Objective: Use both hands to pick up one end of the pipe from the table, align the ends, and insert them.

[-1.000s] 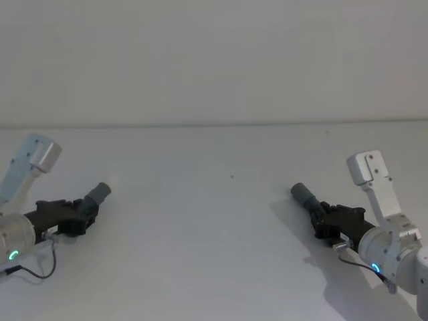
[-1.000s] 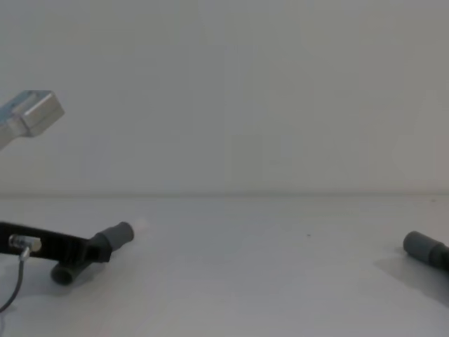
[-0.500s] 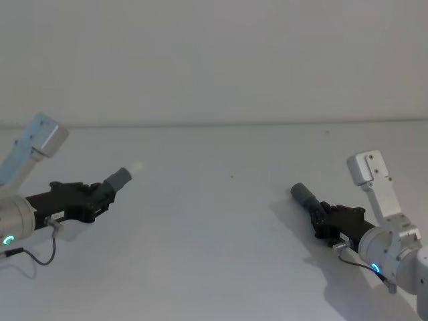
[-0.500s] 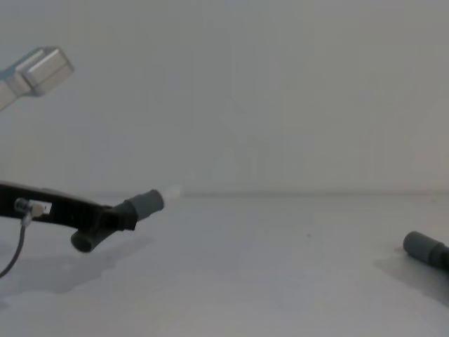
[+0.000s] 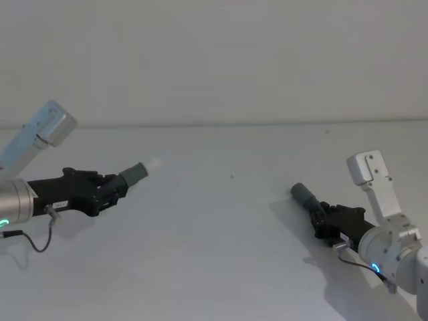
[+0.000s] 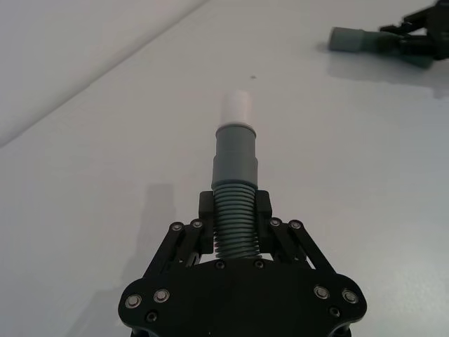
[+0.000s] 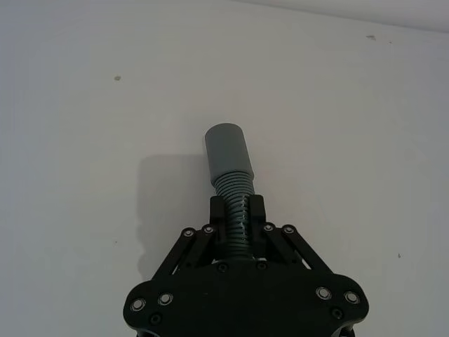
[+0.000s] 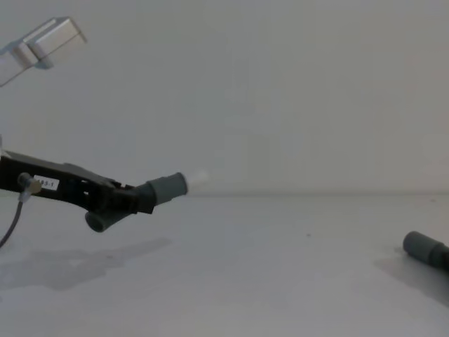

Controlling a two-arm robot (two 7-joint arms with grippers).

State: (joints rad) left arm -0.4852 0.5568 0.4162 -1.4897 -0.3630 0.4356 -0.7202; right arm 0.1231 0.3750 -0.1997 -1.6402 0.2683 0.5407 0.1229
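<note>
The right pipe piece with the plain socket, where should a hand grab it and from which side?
Grip the ribbed hose just behind the smooth cuff, coming from the back end along its axis and clamping both sides. The ribs probably resist slipping, and the cuff's mouth stays free for the white tip. The right hand holds it that way.

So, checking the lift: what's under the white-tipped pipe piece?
White table with its shadow; the left gripper holds the pipe piece aloft. The fingers cover part of its ribbing.

Left end effector (image 5: 119, 186) clenched aloft; right (image 5: 320, 214) low.
</note>
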